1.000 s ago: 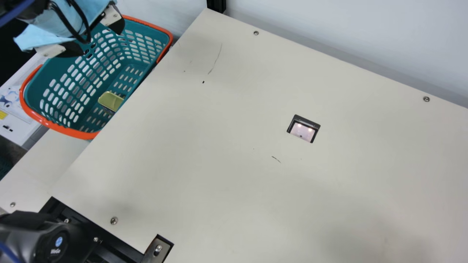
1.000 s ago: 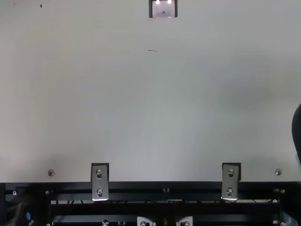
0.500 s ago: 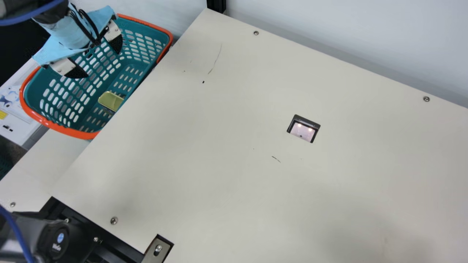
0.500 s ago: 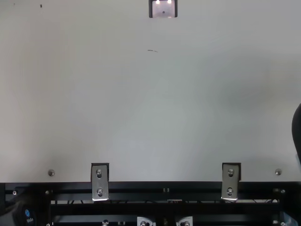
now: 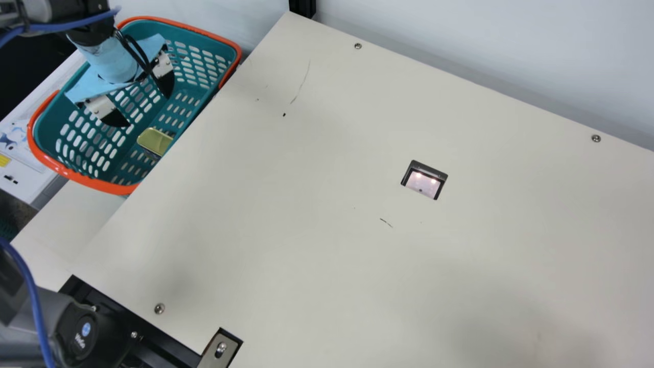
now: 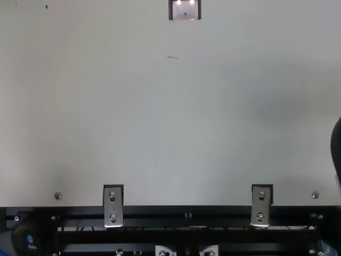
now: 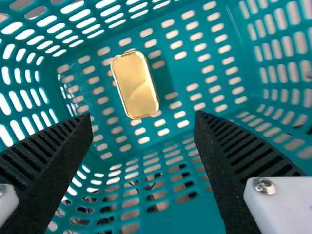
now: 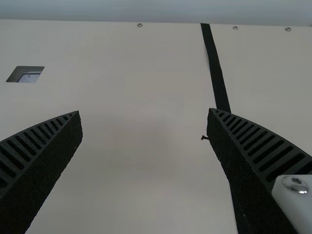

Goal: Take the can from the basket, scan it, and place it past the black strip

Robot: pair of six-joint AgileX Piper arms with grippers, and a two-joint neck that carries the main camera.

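1. I have the left gripper angled down inside the basket, jaws spread with nothing between them. I judge this wide spread is meant to straddle the can.
2. The can sits low in the basket, gold face up, well below the jaws. That face probably serves as my aiming mark.
3. The basket is at the left of the worktop, its orange rim close beside the edge, which should keep the lift across short.
4. The right gripper hangs above the worktop near the black strip, jaws also apart and unloaded. It looks suited to a handover, if I need one.
5. The lit scanner lies in the worktop, so I'd pick first, centring carefully; a skewed descent could catch the basket wall.
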